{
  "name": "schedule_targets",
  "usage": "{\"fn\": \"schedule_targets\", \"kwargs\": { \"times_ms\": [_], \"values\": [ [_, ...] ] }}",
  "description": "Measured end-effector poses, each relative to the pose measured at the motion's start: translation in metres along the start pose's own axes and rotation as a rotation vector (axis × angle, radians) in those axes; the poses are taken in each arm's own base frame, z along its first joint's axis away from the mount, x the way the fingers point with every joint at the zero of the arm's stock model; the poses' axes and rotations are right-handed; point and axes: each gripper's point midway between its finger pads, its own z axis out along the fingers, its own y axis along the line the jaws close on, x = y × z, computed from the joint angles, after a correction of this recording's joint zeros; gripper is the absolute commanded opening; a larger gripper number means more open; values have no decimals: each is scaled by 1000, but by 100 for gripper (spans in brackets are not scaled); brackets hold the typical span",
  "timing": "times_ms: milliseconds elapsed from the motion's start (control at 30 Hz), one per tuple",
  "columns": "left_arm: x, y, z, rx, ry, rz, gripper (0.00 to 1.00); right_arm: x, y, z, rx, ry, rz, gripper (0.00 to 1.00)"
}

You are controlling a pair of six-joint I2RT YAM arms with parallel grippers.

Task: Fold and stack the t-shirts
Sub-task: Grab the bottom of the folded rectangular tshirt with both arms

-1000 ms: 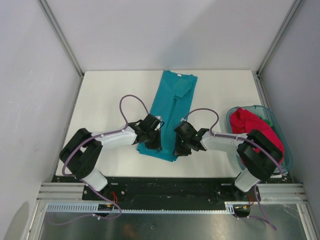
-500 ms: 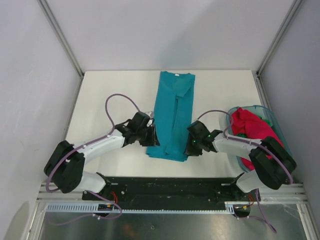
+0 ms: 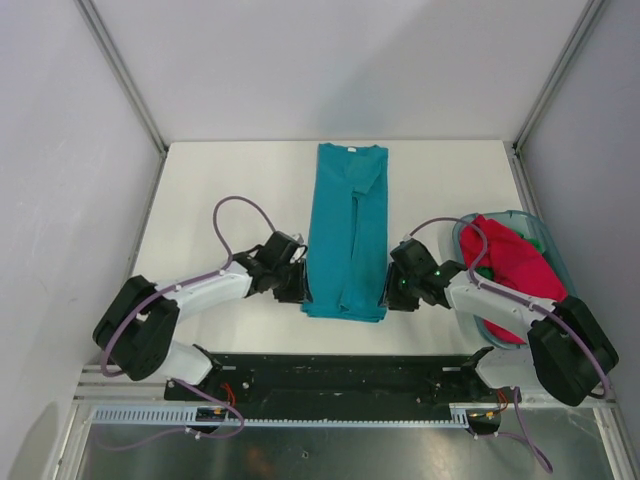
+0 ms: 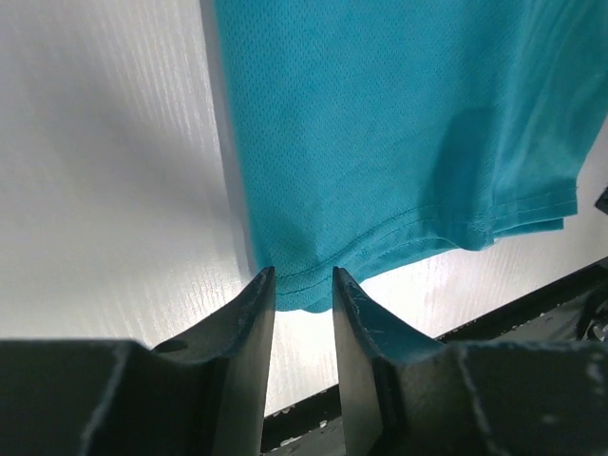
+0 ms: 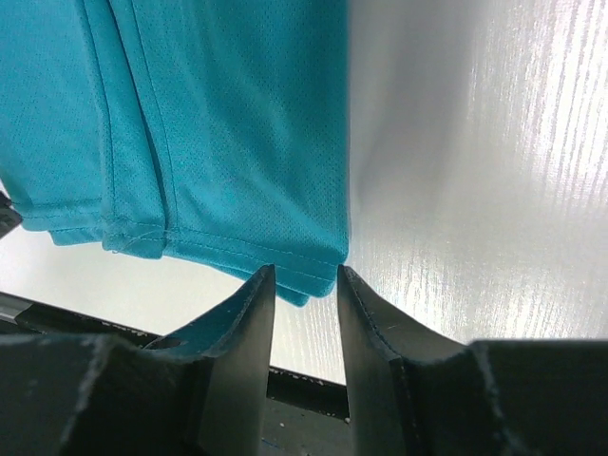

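free: bare worktop (image 3: 220,190) left of teal t-shirt (image 3: 347,220), and between it and basket (image 3: 500,213) | blocked: shirt's near corners, by left gripper (image 3: 298,285) and right gripper (image 3: 392,290)

1. A white table (image 3: 220,190) is lying under both sets of jaws, spreading ahead of them and to either side. Its faintly grained surface is showing left of the left gripper (image 3: 297,290) jaws and right of the right gripper (image 3: 393,294) jaws.
2. A translucent teal basket (image 3: 510,213) is sitting on the table, off to the outer right of the right jaws and well apart from the left ones.
3. A black base plate (image 3: 340,372) is running along the near table edge, behind both sets of jaws.
4. A slotted silver rail (image 3: 330,421) is lying further behind them.
5. Grey walls (image 3: 330,70) and slanting aluminium posts (image 3: 120,75) are standing far ahead of the jaws.
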Motion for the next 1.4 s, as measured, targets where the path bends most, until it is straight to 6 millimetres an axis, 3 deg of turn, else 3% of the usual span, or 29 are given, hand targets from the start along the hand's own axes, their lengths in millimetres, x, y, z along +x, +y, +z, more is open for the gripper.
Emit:
{"fn": "schedule_targets", "kwargs": {
  "times_ms": [300,533,833,1400],
  "values": [
    [17,1,10,-25,51,32,40,5,0,-3,8,1,-22,40],
    [18,7,13,-51,47,32,40,21,0,5,32,42,-61,40],
    [18,7,14,-49,41,29,47,31,-4,13,62,65,-70,39],
    [10,13,2,-89,-21,34,53,28,-3,15,66,40,-65,37]
  ]
}}
